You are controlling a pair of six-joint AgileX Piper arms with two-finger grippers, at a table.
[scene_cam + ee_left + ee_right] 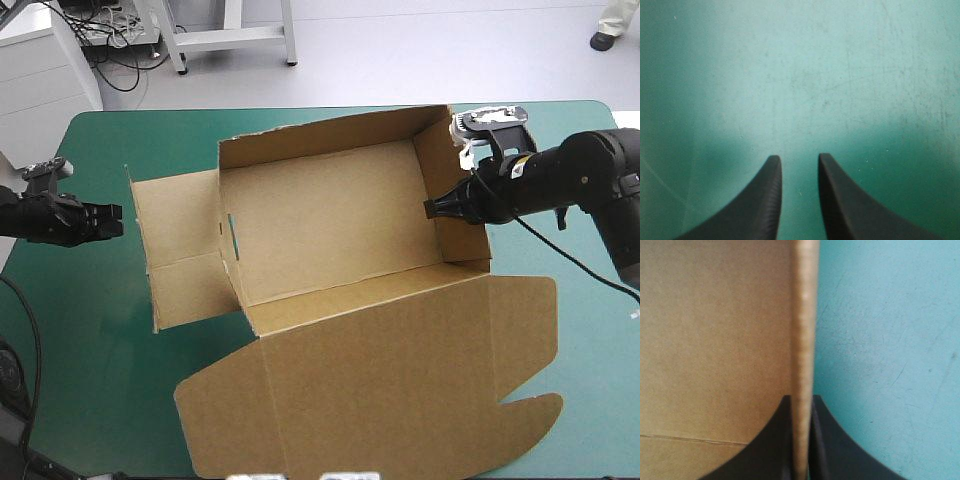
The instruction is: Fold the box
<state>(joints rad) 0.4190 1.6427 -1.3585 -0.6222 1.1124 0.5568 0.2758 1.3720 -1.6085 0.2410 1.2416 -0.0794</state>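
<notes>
R tool [801, 400] pinches box [330, 220] wall; L tool [799, 158] spread, apart.

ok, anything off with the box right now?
No damage. The box is lopsided: left side flap sticks out above the teal-green cover, right wall stands upright, pinched by the right end effector. Left end effector open, clear of it.

The teal-green cover [100, 350] lies flat, marked with faint pale scratches.

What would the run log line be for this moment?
box: walls up, lid flat | right hand: shut on right wall | left hand: open, apart from box, over bare cover
</notes>
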